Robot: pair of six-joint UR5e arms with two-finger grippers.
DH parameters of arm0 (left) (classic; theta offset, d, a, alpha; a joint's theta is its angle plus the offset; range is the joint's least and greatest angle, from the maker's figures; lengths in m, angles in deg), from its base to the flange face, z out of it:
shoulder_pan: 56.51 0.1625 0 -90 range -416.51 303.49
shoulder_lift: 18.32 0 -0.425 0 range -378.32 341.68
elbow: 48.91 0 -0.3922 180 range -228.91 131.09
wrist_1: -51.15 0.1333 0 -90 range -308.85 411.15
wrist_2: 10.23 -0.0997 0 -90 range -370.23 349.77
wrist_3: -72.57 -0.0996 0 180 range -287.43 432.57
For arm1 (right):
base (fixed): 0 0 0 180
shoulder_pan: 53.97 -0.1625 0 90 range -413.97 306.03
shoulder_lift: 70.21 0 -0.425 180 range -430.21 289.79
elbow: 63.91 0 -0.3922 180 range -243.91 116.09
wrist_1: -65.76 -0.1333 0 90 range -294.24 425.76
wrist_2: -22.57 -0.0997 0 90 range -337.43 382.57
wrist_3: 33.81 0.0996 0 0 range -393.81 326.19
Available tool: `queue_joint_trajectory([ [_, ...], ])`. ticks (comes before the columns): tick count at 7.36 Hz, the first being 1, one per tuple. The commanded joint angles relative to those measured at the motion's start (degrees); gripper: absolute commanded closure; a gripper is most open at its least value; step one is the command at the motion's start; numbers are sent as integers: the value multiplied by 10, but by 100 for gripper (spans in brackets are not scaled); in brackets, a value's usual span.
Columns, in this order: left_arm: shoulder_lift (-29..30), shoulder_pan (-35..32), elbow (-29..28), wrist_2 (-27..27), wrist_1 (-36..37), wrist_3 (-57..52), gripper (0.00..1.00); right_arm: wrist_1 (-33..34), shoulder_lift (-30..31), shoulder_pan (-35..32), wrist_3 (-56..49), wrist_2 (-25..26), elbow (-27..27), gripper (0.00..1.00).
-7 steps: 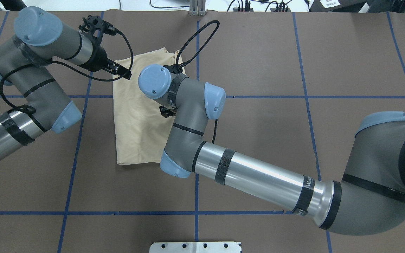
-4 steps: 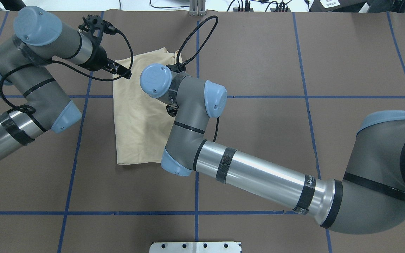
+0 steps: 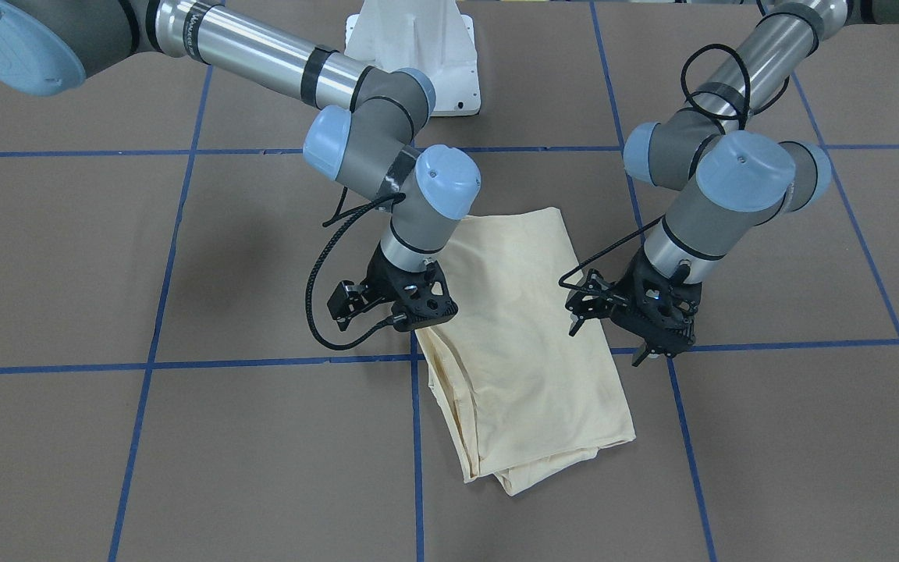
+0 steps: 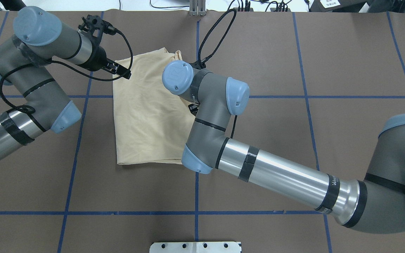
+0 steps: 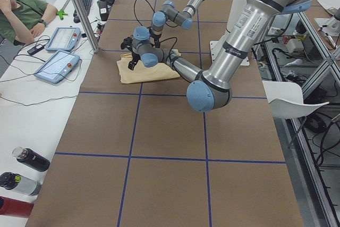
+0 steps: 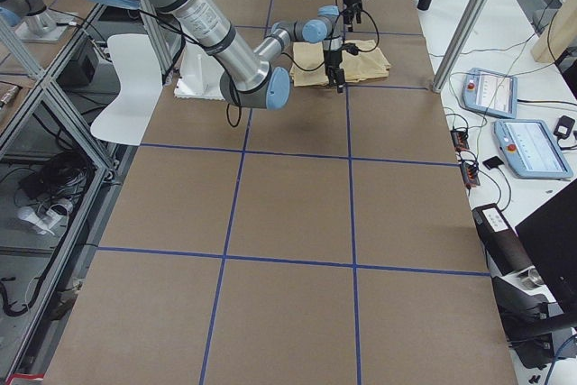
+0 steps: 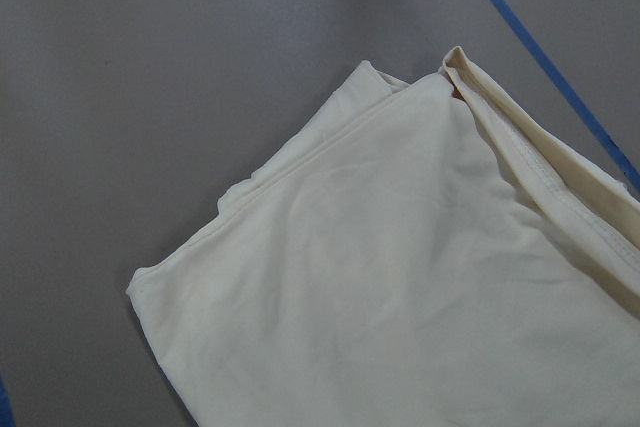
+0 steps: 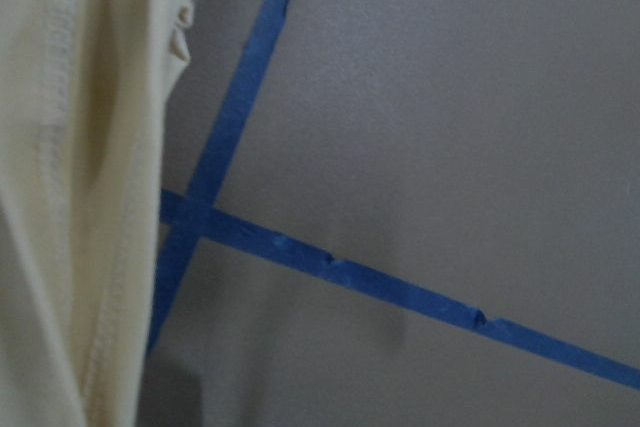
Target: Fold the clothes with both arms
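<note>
Brown table (image 4: pixel 276 52) bears the folded T-shirt (image 4: pixel 146 116); left pincer (image 3: pixel 605 345) stands apart, and the right pincer (image 3: pixel 412 316) is open too.

A brown-covered table (image 4: pixel 346 52) gridded with blue tape lines (image 4: pixel 306 97) stands under even light, a white bench (image 5: pixel 21 110) beside it holding teach pendants (image 5: pixel 57 66) and dark bottles (image 5: pixel 31 159) — a white chair (image 5: pixel 289 102) opposite.

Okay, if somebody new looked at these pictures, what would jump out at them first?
The pale cream-yellow shirt, folded into an oblong, stands out on the brown table with its blue tape grid. The grey, blue-capped left arm and right arm bend over it, the left gripper at one long edge, the right gripper at the other.
</note>
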Motion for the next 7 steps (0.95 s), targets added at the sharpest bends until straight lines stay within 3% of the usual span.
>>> queue_joint_trajectory([
  [1,-7,1,1,0,-1,0,0,-3,22,-14,8,-10,55,1],
  [2,-8,1,11,0,0,5,0,-29,26,-25,41,-46,80,1],
  [3,-29,1,33,-2,0,13,0,-102,48,-35,109,-96,95,1],
  [4,-51,3,66,-6,0,74,0,-167,96,-35,174,-102,133,1],
  [6,-121,65,152,-20,0,195,0,-189,166,-34,288,-101,222,1],
  [7,-146,122,182,-71,1,261,0,-184,171,-32,327,-102,233,1],
])
